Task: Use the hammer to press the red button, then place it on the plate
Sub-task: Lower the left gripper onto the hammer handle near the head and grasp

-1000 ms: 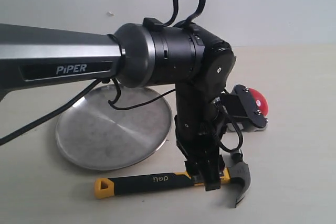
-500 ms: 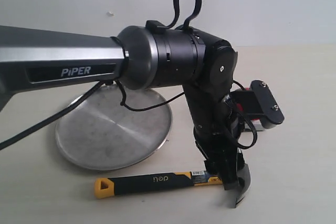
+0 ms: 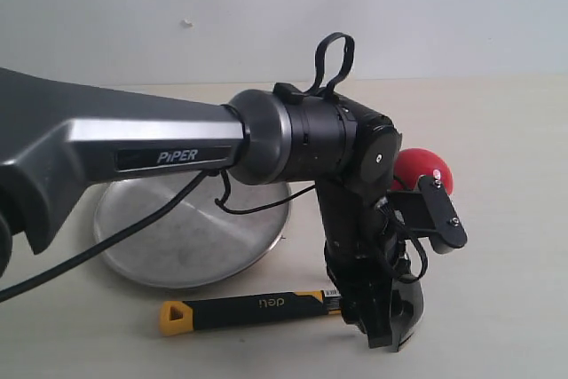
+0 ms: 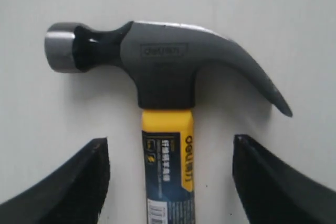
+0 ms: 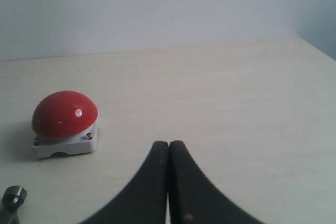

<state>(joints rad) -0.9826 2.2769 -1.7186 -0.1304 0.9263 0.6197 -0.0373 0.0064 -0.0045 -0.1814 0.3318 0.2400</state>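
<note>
Between left tool's (image 4: 170, 142) ribbed fingers (image 4: 79, 182), steel hammer (image 4: 163, 72)

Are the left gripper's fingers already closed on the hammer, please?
No, the fingers of the left gripper stand apart, flanking the hammer at its yellow neck, with table showing between.

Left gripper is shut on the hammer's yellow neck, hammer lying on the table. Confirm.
Wrong: the left gripper is open, its fingers either side of the hammer's yellow neck, not touching it, as the left wrist view shows. The hammer does lie on the table.
</note>
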